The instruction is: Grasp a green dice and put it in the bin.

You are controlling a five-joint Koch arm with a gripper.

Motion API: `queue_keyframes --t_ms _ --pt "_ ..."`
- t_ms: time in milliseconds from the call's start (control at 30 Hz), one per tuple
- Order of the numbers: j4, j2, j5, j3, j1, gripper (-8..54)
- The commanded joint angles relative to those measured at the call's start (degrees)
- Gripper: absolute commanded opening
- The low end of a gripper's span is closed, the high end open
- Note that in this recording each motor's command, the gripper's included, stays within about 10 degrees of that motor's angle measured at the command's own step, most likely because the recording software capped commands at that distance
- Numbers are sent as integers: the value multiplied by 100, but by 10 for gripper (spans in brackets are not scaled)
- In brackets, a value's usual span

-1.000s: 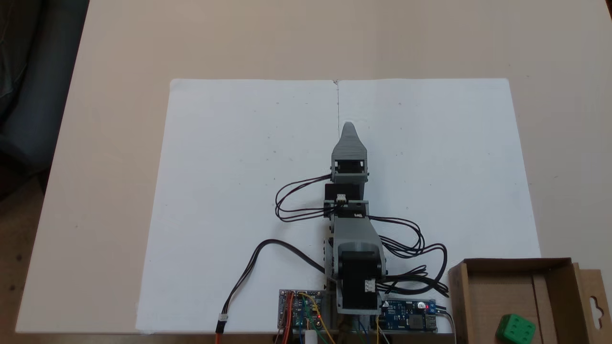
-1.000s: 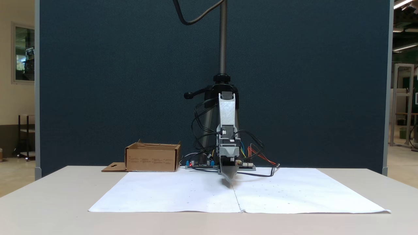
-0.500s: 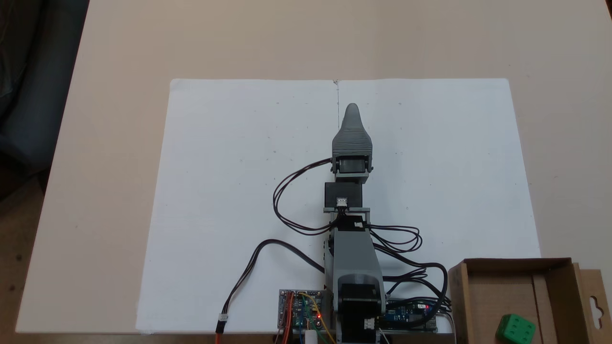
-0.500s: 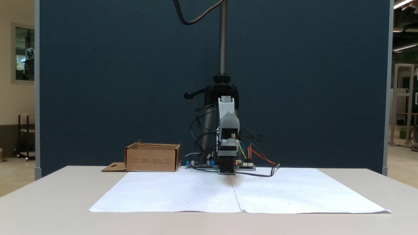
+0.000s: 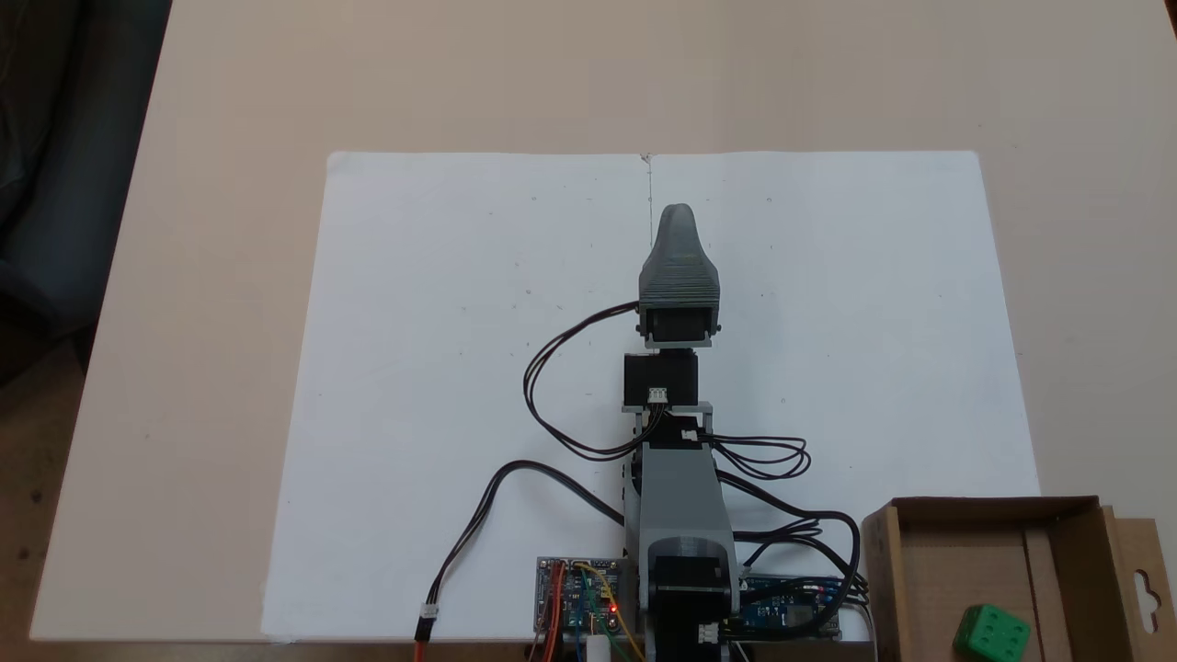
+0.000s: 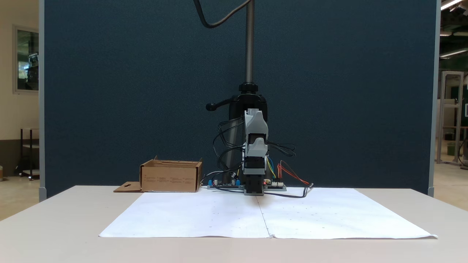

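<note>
Gripper (image 5: 678, 213) partly open, centre frame above the white paper (image 5: 441, 368). At lower right, the bin (image 5: 1067, 542) already holds the green dice (image 5: 990, 633); reaching back in could knock the cardboard walls.

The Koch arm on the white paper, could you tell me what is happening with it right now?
Nothing is being handled at this moment. The green dice already lies inside the cardboard bin by the arm's base. The arm stretches out over the middle of the white paper sheet, and its gripper holds nothing. The jaws are partly open.
</note>
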Motion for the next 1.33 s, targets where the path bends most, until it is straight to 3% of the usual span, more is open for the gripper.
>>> queue_keyframes --t_ms 0,1300 --pt "-554 668 -404 387 44 433" --pt "-431 633 -378 387 70 446"
